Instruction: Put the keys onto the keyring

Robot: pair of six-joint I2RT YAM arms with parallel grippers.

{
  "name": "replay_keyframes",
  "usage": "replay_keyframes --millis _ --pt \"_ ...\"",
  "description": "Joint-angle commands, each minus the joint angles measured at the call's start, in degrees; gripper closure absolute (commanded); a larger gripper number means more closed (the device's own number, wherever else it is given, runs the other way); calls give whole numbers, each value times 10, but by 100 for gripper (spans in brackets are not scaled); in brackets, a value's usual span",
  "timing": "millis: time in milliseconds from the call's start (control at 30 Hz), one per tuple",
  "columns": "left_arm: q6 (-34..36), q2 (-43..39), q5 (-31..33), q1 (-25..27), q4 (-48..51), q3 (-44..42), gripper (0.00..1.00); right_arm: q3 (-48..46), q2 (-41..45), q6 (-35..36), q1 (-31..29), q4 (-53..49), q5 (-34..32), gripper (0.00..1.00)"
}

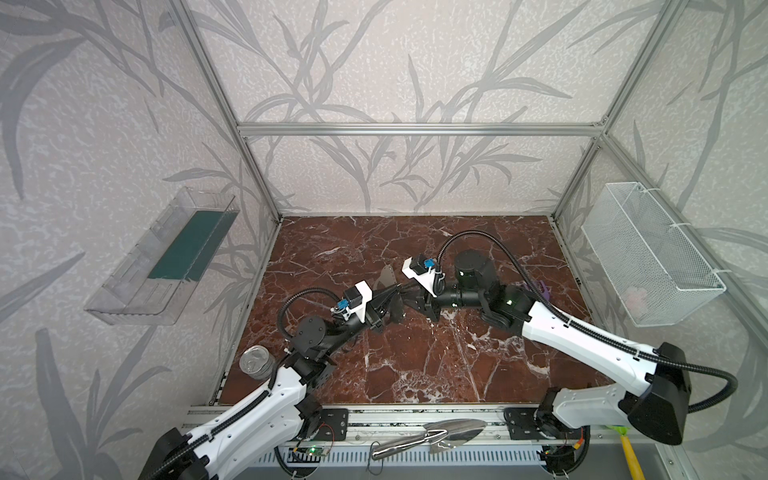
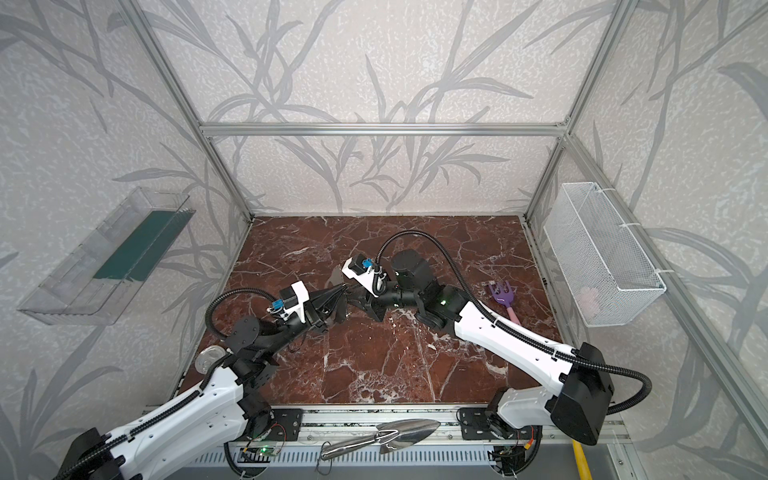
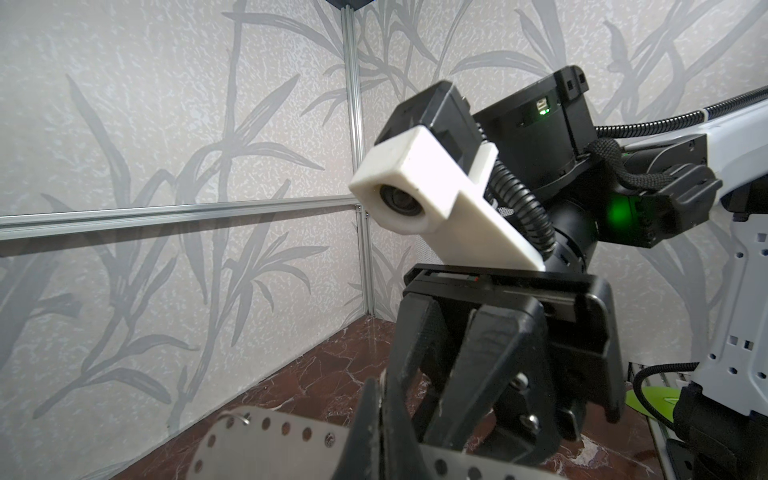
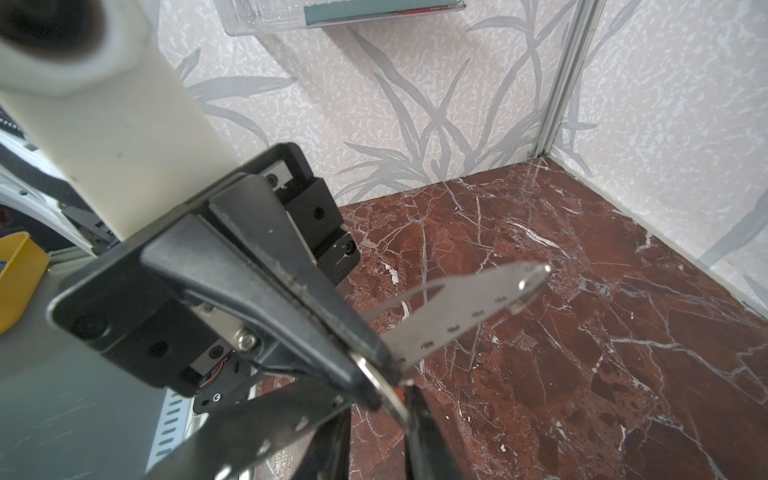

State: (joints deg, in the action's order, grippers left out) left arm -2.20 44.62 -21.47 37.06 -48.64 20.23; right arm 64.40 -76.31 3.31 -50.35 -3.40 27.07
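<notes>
- The keys (image 4: 457,316), a grey dotted plate, hang above the marble table (image 1: 415,365), clamped in the left gripper (image 4: 374,361).
- The keyring (image 4: 397,391) sits just beside the plate's edge, at the right gripper (image 3: 428,399); its jaws are narrow, its tips are hidden and I cannot tell whether it grips anything.
- A purple rake (image 2: 500,293) lies behind the right arm and a trowel (image 1: 432,438) on the front rail.

No readable text, label or number shows anywhere.

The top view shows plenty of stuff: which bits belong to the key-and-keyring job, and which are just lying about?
In the job: grey key plate, clamped in the left gripper; keyring with a red tag.
Just lying about: steel trowel; purple rake; tin can; wire basket; clear wall tray.
</notes>
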Motion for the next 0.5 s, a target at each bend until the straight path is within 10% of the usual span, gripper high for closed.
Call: replay_keyframes --millis 0,467 --pt "-4 -17 -2 2 -23 -6 100 -2 10 12 -5 -5 5 72" --pt "-11 -35 1 2 -15 -11 100 -2 4 13 -6 8 18 72"
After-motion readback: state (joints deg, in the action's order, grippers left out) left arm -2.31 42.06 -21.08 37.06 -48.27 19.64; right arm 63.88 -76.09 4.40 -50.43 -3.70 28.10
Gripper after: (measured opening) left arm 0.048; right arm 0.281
